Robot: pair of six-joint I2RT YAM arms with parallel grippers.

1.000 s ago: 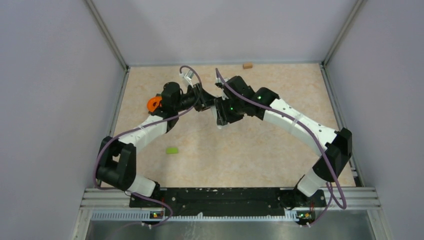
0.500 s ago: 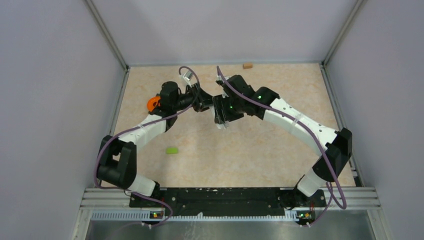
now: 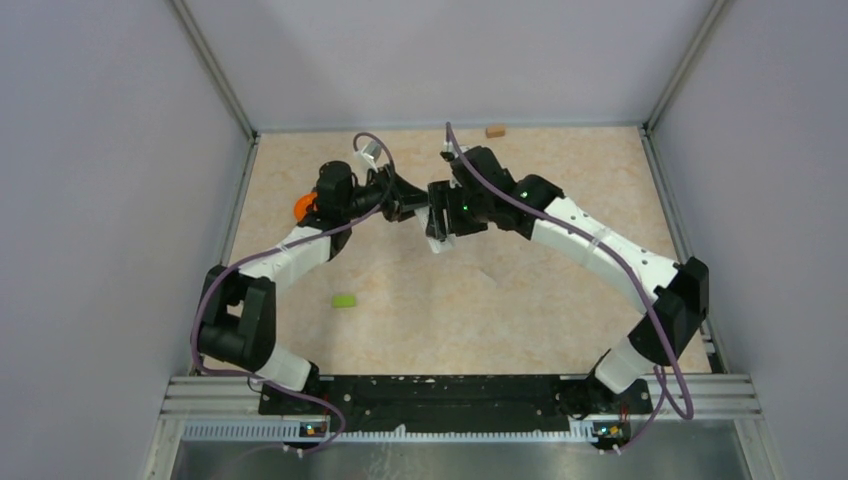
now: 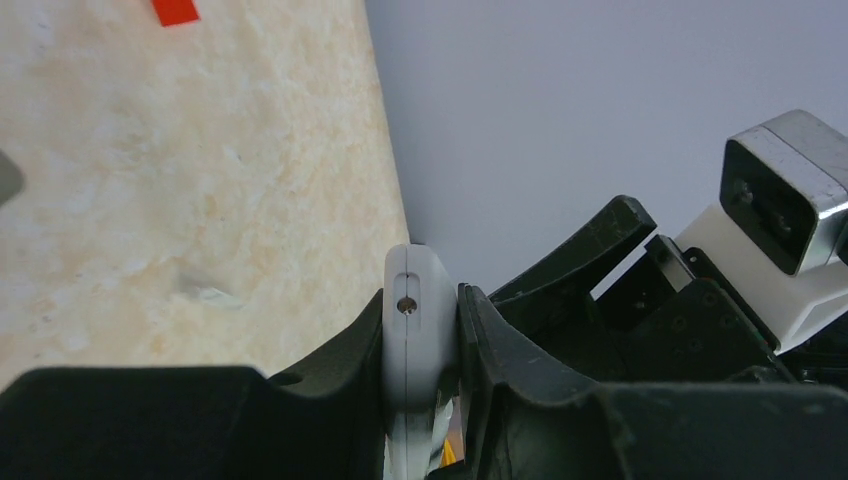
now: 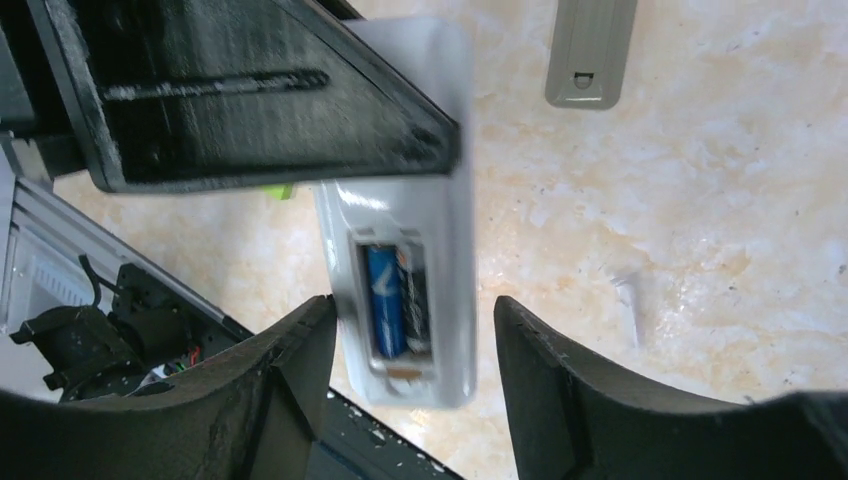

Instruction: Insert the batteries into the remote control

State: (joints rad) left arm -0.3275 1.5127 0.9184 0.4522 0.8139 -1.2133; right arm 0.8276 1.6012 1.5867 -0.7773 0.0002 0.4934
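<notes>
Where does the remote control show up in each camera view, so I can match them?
Top external: remote control, a pale sliver at dead centre.
Left wrist: edge-on at bottom centre, clamped between the left fingers.
Right wrist: centre, bay open, batteries inside.
Shared landmark: the black left fingers gripping it.

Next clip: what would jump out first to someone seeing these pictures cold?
The white remote, held above the table, is clamped edgewise in the left arm's fingers. Its open compartment shows two batteries seated, one blue, with the right arm's fingers spread on either side. A grey cover-like piece lies on the table beyond.
</notes>
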